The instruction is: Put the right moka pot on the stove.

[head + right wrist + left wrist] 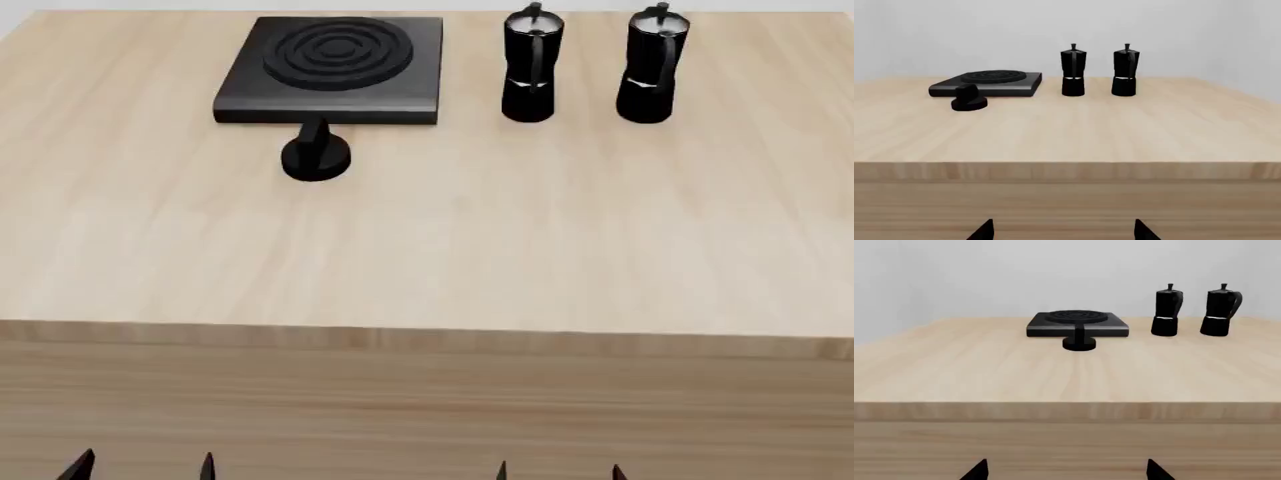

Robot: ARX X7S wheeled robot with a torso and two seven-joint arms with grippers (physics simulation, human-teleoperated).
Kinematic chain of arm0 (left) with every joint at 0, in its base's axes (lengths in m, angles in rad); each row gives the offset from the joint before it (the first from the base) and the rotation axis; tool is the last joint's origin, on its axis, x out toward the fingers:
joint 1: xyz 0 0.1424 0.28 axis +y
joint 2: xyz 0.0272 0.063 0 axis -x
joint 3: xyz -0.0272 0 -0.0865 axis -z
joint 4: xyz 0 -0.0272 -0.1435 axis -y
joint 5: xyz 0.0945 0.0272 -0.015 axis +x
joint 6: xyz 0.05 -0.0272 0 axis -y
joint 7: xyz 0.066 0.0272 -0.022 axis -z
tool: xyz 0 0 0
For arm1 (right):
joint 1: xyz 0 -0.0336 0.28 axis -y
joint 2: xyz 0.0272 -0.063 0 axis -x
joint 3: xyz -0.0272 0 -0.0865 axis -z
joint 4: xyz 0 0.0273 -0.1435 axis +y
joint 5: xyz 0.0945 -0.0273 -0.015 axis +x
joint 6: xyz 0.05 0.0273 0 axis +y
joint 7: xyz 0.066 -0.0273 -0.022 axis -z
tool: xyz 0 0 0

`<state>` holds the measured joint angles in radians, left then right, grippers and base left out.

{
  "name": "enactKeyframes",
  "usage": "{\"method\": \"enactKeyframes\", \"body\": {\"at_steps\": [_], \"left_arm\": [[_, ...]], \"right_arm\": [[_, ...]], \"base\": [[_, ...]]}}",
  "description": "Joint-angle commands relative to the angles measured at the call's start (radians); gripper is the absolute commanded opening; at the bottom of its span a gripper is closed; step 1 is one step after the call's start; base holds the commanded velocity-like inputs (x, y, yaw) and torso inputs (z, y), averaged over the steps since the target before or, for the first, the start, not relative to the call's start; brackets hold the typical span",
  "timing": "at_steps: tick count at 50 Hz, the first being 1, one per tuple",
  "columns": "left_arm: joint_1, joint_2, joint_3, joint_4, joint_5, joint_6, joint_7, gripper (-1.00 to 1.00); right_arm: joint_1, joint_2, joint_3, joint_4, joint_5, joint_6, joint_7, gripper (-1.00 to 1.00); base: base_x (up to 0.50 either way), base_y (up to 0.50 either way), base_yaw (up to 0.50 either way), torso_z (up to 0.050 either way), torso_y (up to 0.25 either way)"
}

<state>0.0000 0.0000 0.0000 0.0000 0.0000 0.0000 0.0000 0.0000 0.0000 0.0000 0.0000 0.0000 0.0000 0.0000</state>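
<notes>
Two black moka pots stand upright at the far side of the wooden table. The right moka pot [651, 63] [1219, 310] [1125, 70] is the one further right, its look-alike [531, 65] [1166, 310] [1073, 70] just to its left. The stove [334, 68] [1077, 323] [987, 83], a flat black slab with burner rings, lies left of both. My left gripper [143, 466] [1066, 472] and right gripper [558, 470] [1063, 231] hang open and empty below the table's near edge, far from the pots; only their fingertips show.
A black dial knob [316, 155] [1079, 340] [969, 99] sits on the table just in front of the stove. The table's front edge [427, 340] and its wooden side face run across the view between my grippers and everything on top.
</notes>
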Motion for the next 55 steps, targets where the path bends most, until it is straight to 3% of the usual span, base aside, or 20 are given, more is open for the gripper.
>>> {"method": "enactKeyframes", "body": {"at_steps": [1,21,55], "left_arm": [[0.0,-0.01,0.011,0.0,-0.01,0.0,-0.011,1.0],[0.011,-0.062,0.071,-0.009,-0.064,0.058,-0.056,1.0],[0.009,-0.103,0.118,-0.007,-0.102,0.08,-0.099,1.0]], "right_arm": [[0.0,0.009,-0.013,0.0,0.009,0.0,0.013,1.0],[0.004,0.058,-0.07,0.016,0.06,-0.011,0.072,1.0],[0.016,0.095,-0.113,0.039,0.106,-0.025,0.118,1.0]], "base": [[0.0,0.0,0.0,0.0,0.0],[0.0,0.0,0.0,0.003,0.0],[0.0,0.0,0.0,0.043,0.0]]}}
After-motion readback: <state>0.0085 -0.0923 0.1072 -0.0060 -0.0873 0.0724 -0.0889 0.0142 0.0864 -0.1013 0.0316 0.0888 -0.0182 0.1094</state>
